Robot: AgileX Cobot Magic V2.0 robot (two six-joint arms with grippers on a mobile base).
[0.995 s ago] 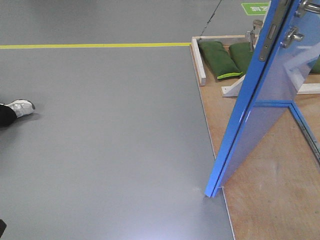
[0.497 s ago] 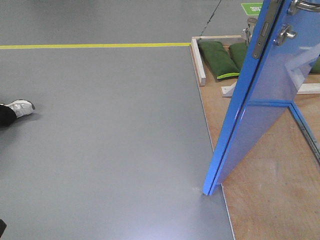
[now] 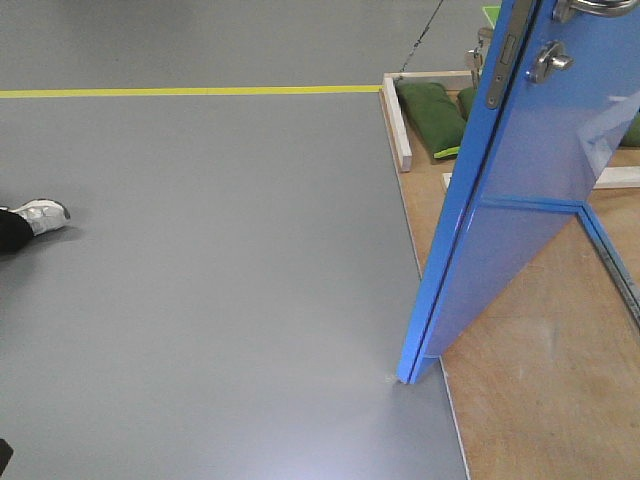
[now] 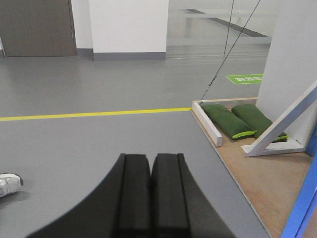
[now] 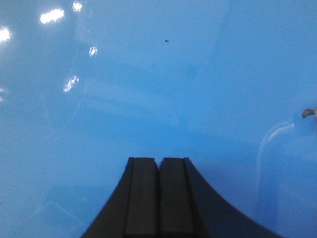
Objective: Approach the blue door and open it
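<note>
Plainly, the left gripper (image 4: 150,161) had its two black fingers (image 4: 136,191) pressed flat together with nothing between them, pointing out over the grey floor (image 4: 99,148). The right gripper (image 5: 159,166) was clenched the same way, its pads (image 5: 142,198) meeting along a thin seam and empty. They faced the glossy face of the blue door (image 5: 158,74), which filled the right wrist view. Whether the tips touched the panel could not be told.

Beyond the left fingers a yellow line (image 4: 94,114) ran across the floor. To its right lay a wooden platform (image 4: 267,173) edged by a white batten (image 4: 208,124). Two green sandbags (image 4: 225,120) rested on it beside a white diagonal brace (image 4: 282,124) leaning against a white wall panel (image 4: 292,59). A strip of the door's blue edge (image 4: 302,208) showed at the near right corner, and a green floor sign (image 4: 245,78) lay farther off.

In the front view the door (image 3: 540,200) stood ajar at the right, its lower near corner at the seam between the floor and the platform (image 3: 540,400). High on it sat the round lock (image 3: 548,62), the lever handle (image 3: 600,8) and, on the edge, the latch plate (image 3: 507,55). The sandbags (image 3: 432,115) lay behind it. At the far left edge was a white shoe (image 3: 40,214), well apart from the door.
</note>
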